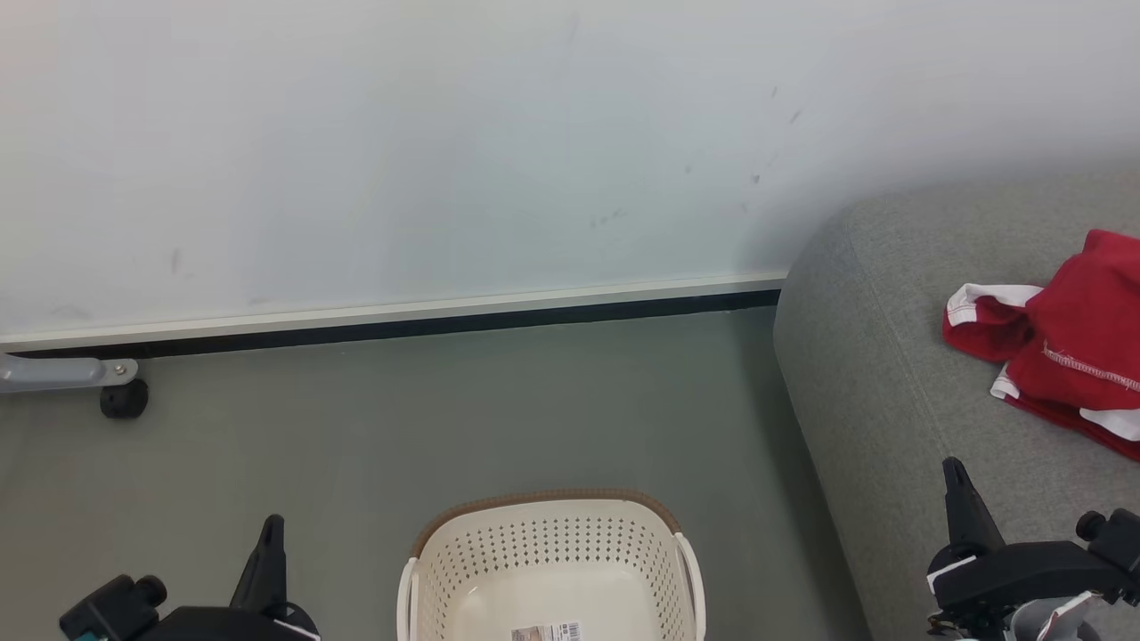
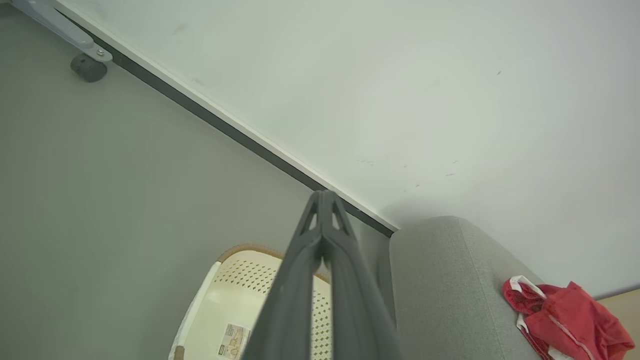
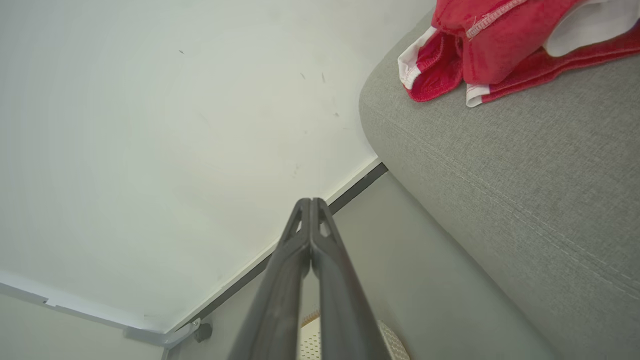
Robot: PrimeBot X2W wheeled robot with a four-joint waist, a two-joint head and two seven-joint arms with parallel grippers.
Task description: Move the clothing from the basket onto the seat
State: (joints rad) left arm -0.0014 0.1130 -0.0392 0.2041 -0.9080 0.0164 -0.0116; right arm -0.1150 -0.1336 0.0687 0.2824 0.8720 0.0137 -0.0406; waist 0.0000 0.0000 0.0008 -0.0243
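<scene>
The red clothing (image 1: 1069, 343) lies in a heap on the grey seat (image 1: 891, 392) at the right, white trim bands showing; it also shows in the left wrist view (image 2: 565, 320) and right wrist view (image 3: 500, 45). The cream basket (image 1: 552, 543) with a brown rim stands on the floor at bottom centre, holding nothing but a label on its base (image 1: 547, 632). My left gripper (image 1: 270, 525) is at the lower left beside the basket, shut and holding nothing (image 2: 324, 197). My right gripper (image 1: 953, 467) hovers over the seat's front part, shut and holding nothing (image 3: 310, 202).
A pale wall with a dark skirting strip (image 1: 401, 325) runs behind the grey floor (image 1: 445, 409). A grey metal leg with a black foot (image 1: 123, 398) stands at the far left by the wall. The basket (image 2: 230, 300) sits close to the seat's side (image 2: 440, 280).
</scene>
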